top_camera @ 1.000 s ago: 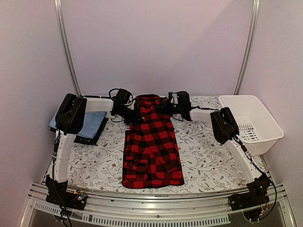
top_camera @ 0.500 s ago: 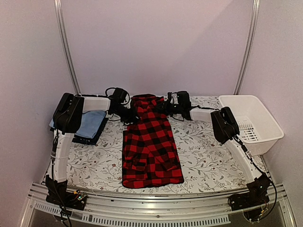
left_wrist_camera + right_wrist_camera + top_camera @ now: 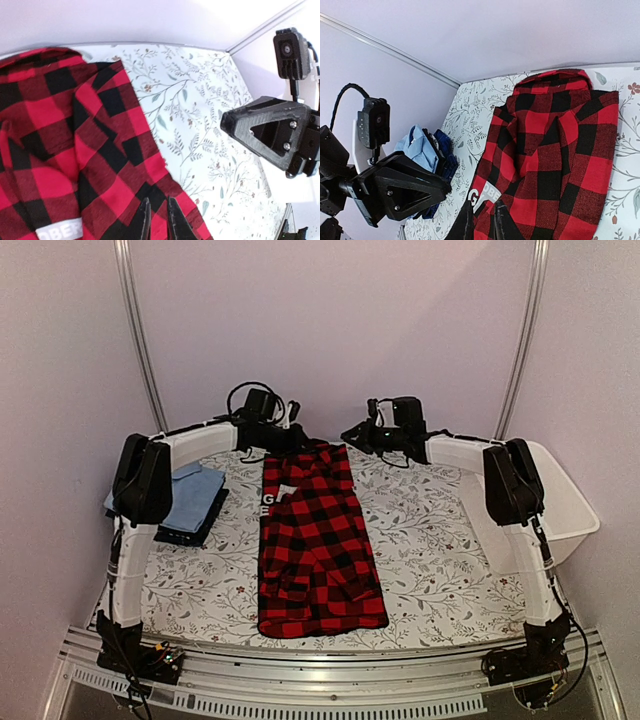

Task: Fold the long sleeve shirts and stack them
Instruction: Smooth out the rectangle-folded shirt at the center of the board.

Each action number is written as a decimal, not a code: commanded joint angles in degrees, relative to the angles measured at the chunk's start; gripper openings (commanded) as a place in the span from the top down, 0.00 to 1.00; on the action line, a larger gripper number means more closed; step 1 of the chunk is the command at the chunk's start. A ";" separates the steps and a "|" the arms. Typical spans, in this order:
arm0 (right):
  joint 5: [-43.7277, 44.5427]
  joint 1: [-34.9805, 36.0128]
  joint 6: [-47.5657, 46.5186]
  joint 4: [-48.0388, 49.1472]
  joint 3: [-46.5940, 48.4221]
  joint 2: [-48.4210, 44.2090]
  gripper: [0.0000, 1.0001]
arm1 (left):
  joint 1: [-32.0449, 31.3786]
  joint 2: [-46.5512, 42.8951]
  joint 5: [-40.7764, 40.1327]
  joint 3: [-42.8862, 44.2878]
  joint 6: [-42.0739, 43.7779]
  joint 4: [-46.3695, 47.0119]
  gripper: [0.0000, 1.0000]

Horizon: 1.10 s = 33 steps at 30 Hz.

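The red-and-black checked flannel shirt (image 3: 320, 540) lies as a long strip down the middle of the table, collar end at the far side. White lettering (image 3: 268, 502) shows at its left edge. The left gripper (image 3: 296, 437) and right gripper (image 3: 352, 435) hover above the far end, apart from the cloth. In the left wrist view the left gripper (image 3: 158, 200) has a narrow gap with nothing in it, the shirt (image 3: 75, 140) lying below. The right gripper (image 3: 483, 201) looks the same above the shirt (image 3: 555, 145). A light blue shirt (image 3: 195, 498) lies folded on a dark navy garment (image 3: 190, 532) at the left.
A white plastic basket (image 3: 568, 512) stands at the right edge, partly behind the right arm. The table wears a floral cloth (image 3: 430, 540). Metal frame posts rise at both back corners.
Both grippers have lifted off the shirt's collar end and drawn back toward the wall. The left one let go. The shirt's top now lies flatter, with the white lettering showing.
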 commanded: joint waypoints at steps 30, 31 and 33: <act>5.31 -0.96 -13.61 -13.48 -30.53 -25.21 0.85 | 5.10 18.31 4.67 24.53 -2.89 3.05 0.59; 5.57 -0.76 -14.24 -14.05 -30.46 -25.40 0.85 | 4.90 16.36 5.03 22.37 -2.98 3.27 0.60; 6.61 -0.34 -15.63 -15.24 -30.45 -25.87 0.84 | 4.26 12.06 5.45 16.64 -2.80 4.00 0.63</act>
